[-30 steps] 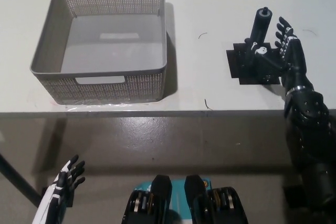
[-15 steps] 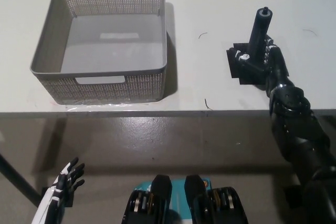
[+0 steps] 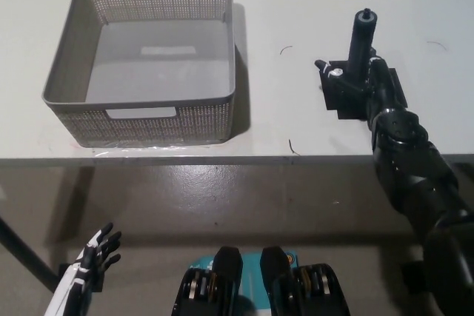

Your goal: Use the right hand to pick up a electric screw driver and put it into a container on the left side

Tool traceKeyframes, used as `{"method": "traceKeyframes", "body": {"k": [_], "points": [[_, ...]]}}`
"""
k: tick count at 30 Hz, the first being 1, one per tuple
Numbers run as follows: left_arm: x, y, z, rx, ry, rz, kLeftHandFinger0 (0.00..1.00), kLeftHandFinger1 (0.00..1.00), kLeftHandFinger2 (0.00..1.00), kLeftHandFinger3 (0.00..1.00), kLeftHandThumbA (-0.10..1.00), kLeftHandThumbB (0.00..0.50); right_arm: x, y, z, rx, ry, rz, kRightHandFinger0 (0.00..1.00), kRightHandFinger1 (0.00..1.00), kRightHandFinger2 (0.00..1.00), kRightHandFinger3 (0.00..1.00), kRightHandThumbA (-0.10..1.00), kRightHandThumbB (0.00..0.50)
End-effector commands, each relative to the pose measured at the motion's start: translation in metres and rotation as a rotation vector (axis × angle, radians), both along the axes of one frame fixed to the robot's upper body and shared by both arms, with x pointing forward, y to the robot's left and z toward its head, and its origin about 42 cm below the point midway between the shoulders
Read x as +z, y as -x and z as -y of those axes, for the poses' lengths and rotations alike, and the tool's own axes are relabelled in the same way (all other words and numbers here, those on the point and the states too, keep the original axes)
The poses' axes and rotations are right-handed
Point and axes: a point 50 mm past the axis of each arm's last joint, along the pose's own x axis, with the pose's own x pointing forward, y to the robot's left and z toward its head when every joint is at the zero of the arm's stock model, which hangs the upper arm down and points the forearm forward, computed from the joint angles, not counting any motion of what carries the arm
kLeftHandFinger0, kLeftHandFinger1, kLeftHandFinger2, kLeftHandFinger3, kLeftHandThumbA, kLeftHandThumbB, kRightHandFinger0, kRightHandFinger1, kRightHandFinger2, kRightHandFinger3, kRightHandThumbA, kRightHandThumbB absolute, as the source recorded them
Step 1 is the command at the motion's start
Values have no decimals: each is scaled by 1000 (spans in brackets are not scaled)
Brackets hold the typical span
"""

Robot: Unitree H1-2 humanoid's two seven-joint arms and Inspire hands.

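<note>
Screwdriver [image 3: 361, 42] stands roughly upright on a black mat [image 3: 390, 83] near the surface's [image 3: 296, 5] front edge, right side; long axis runs toward the far edge, tip end up and away. Right robot hand [image 3: 354, 79] is at its lower body, fingers open, not closed on it. Grey basket [image 3: 67, 83] sits well apart at the left, near the front edge, nothing between them. Left robot hand [image 3: 92, 255] hangs below the surface edge, fingers spread, holding nothing.
</note>
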Motion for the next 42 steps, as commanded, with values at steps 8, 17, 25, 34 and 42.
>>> {"method": "traceKeyframes", "body": {"k": [8,17,25,34,42], "points": [[10,2,-3,-22,-16,55,1000,1000,1000,1000,1000,178,63,-21,-14,-246,-70,155,3,56,285,169,-91,242],[10,1,-5,-19,-13,59,1000,1000,1000,1000,1000,160,64,-19,-27,-194,-123,229,0,195,579,542,-100,154],[8,3,-7,-8,-16,58,1000,1000,1000,1000,1000,150,75,-20,-33,-196,-120,270,0,227,614,631,-100,137],[6,3,-8,-3,-9,51,1000,1000,1000,1000,1000,158,122,-27,-53,-144,-96,435,0,254,632,652,-100,138],[4,6,-8,-2,-15,39,1000,1000,1000,1000,1000,153,173,-28,-86,-74,-133,537,0,166,584,634,-100,130]]}}
